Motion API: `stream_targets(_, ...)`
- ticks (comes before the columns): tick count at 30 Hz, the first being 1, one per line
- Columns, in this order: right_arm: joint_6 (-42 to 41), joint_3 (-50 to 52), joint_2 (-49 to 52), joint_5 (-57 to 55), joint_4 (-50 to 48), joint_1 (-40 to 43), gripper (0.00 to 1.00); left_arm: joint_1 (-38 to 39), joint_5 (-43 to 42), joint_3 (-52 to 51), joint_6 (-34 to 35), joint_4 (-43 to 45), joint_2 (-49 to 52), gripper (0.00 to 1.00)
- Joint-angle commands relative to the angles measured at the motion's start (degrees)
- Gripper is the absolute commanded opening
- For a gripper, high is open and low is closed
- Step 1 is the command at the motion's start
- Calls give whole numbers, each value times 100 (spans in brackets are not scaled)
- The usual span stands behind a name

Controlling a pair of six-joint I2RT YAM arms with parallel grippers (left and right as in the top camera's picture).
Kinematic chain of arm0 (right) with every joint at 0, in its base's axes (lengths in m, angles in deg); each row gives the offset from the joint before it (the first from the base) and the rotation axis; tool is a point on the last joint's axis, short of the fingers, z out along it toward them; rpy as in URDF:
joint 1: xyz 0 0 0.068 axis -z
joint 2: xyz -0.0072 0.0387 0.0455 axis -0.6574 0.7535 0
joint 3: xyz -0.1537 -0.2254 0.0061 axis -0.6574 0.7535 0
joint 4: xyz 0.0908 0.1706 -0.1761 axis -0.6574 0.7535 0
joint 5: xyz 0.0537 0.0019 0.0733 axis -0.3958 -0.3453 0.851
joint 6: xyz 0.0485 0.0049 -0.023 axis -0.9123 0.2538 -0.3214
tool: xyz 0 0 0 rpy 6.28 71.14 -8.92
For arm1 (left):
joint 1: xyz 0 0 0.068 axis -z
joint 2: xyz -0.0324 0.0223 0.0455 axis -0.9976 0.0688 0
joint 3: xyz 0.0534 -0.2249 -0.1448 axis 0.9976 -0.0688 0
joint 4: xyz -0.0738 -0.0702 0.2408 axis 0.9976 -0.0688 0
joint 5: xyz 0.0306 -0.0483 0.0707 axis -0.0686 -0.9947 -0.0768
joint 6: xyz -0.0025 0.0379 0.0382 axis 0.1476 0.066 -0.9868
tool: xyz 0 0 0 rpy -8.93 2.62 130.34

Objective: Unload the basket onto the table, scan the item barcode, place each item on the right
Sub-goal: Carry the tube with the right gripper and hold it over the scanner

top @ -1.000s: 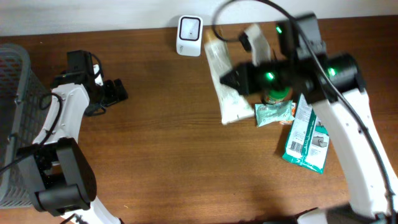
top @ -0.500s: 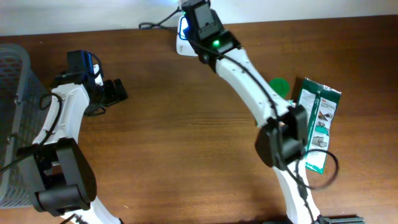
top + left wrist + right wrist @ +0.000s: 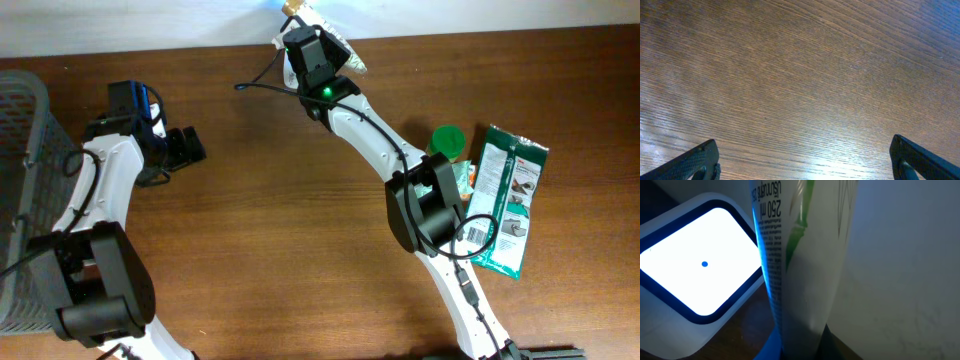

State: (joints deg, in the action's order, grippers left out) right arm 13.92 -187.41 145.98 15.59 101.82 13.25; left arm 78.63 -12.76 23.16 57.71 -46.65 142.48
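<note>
At the scanner [image 3: 700, 275], far edge of the table [image 3: 300, 250]: your right gripper [image 3: 308, 38] is closed tight on the pouch [image 3: 800, 255], a thin white one with green print.

- In the right wrist view the pouch stands upright and edge-on just beside the scanner's right corner. Small black print, including "250 ml", runs up the side that faces the scanner.
- The scanner's window is lit white with one blue dot at its middle, and a blue tint falls on the pouch's near edge. You cannot tell from either view whether pouch and scanner touch.
- From overhead the right arm covers most of the scanner; much of the pouch shows beyond the wrist.

Left of the scanner, well apart from it: your left gripper [image 3: 185, 148] hangs over bare wood with its jaws spread wide and nothing between them. Its fingertips [image 3: 700, 160] sit in the two lower corners of the wrist view.

Right of the scanner, well apart: a green-lidded jar [image 3: 447, 140] and a green packet [image 3: 510, 195].

Far left of the scanner: a wire basket [image 3: 20, 130] at the table's end.
</note>
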Motion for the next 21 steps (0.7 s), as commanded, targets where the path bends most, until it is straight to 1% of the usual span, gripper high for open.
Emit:
stream_targets(1,39,-146,-76,-229,-101,-15,4,-13,-61,-15,-35,9,52,99)
stream_targets(7,98,-149,-103,-304,-101,-15,4,-13,-59,-15,-35,9,52,99)
stream_targets(11,48,-149,-315,-295,-52,-33,4,-13,-59,-15,-35,9,52,99)
stream_targets(13,-227,-149,-479,-164,166,-31,4,-13,-61,-15,-37,9,52,99)
stream_targets(15,-404,-149,-680,269,595,-31,4,-13,-61,-15,-35,9,52,99)
stream_targets(18,-846,-149,-1029,612,951,-31,4,-13,-59,-15,-35,9,52,99)
stream_targets(20,-1204,-149,-1353,949,1305,-33,4,-13,-59,-15,-37,9,52,99)
stream_targets(21,-1523,-149,-1604,1266,1633,-33,4,-13,-61,-15,-35,9,52,99)
